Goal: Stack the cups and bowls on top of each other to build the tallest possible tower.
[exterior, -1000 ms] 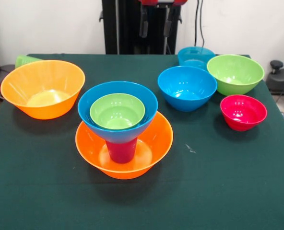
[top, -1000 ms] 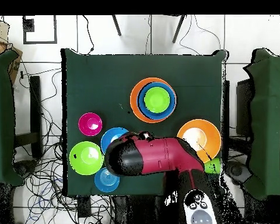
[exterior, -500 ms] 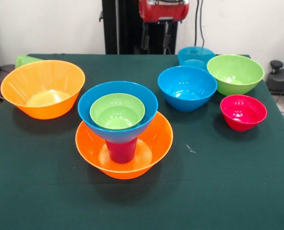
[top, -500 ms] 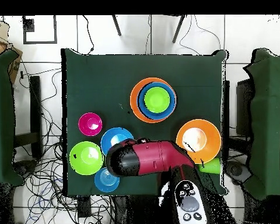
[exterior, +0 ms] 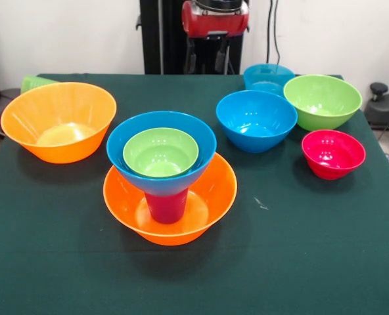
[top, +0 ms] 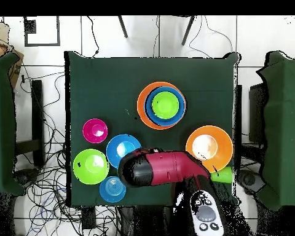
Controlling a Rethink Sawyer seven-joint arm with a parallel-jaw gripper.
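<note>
The end effector [exterior: 204, 60] hangs empty, fingers apart, at the table's [exterior: 313, 262] back edge. Well forward of it stands the tower [exterior: 168, 177]: an upturned red cup propping a blue bowl with a green one nested, all in an orange bowl, axis upright, mouths skyward, for height.

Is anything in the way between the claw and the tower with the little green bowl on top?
Nothing visible. The claw hangs at the table's far edge, and only bare green cloth lies between it and the tower. The loose blue bowl sits off to the side.
</note>
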